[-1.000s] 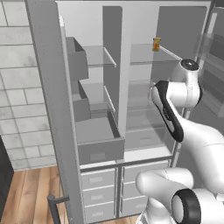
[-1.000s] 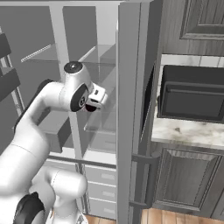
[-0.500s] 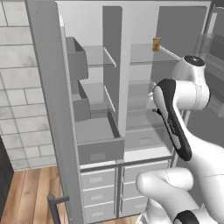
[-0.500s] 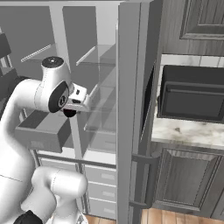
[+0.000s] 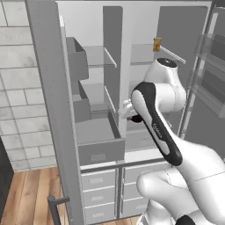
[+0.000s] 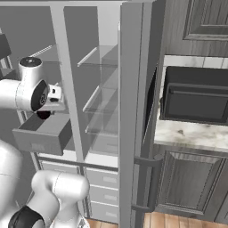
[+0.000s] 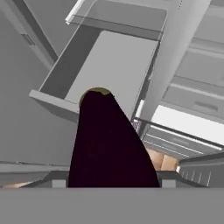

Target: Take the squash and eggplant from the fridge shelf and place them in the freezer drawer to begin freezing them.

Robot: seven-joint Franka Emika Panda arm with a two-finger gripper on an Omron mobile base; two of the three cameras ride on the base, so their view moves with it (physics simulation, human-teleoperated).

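Open fridge shelving fills the background while the bent white arm holds its gripper [image 6: 44, 113], clenched on what appears to be the eggplant [image 7: 107, 144], over the pulled-out freezer drawer [image 5: 99, 143] at seven o'clock.

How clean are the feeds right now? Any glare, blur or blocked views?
Left base view: even light, no glare, arm covers the fridge's right half. Right base view: sharp, shelves see-through. Hand view: the dark eggplant blocks the centre, with the freezer drawer in flat shade beyond.

Pale brick wall [image 5: 17, 88], wooden floor [image 5: 26, 197], dark cabinets [image 6: 196, 187], marble-look counter [image 6: 191, 133].
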